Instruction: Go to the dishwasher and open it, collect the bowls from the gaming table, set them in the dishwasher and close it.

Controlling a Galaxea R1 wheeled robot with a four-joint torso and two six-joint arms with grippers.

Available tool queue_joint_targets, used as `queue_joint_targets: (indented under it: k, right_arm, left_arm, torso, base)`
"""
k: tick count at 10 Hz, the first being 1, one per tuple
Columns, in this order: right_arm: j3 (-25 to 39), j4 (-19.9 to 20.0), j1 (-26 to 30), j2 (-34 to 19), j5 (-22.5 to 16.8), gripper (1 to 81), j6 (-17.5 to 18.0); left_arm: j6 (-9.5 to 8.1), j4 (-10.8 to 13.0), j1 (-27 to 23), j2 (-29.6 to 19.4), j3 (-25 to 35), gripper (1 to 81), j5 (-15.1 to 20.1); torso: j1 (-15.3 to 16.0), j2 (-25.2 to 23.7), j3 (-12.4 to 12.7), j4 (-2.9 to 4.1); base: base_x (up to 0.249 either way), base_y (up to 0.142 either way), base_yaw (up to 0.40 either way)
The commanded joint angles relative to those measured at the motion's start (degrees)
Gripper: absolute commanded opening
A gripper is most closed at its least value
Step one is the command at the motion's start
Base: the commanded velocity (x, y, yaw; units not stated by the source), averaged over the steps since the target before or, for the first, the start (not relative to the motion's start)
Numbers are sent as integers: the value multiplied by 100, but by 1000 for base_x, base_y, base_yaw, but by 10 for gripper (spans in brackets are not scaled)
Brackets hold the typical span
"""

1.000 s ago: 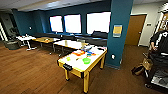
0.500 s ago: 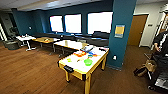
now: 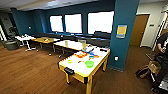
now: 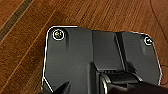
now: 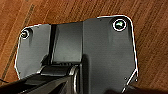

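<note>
Dark teal walls and three bright windows [image 3: 75, 23] close off the far side of a room with a brown wood floor [image 3: 30, 72]. Near the middle stands the gaming table [image 3: 75, 71], a long white-topped desk with a yellow edge and yellow legs, its near end pointing toward the camera. On it lies a wide green bowl [image 3: 89, 64] toward the near right, and a smaller lime bowl [image 3: 69, 61] sits to its left, well apart; farther along the top are orange, red and blue pieces (too blurred to name). Beyond it, more desks [image 3: 71, 45] run along the far wall toward the left. A teal pillar [image 3: 122, 37] with a yellow notice rises just right of the gaming table, with a wooden door [image 3: 140, 30] farther right. A person [image 3: 162, 57] stands at the right edge. Both wrist views look down on wood floor past the dark plates, and I cannot tell whether either end effector is released or clenched.
</note>
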Motion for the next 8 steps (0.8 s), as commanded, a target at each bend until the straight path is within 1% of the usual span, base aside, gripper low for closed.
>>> queue_joint_targets:
  k: [1,5,8]
  right_arm:
    - [-3,-12,301,-25,-297,811,-14]
    - [-3,-12,292,-16,-297,811,-14]
    - [-3,-12,284,-25,-297,811,-14]
  left_arm:
    - [24,19,-320,-8,-13,811,285]
    - [24,19,-320,-8,-13,811,285]
    - [24,10,-320,-8,-13,811,285]
  torso:
    - [0,0,0,0]
    - [0,0,0,0]
    - [0,0,0,0]
  base:
    - [138,0,0]
    - [150,0,0]
    - [163,75,0]
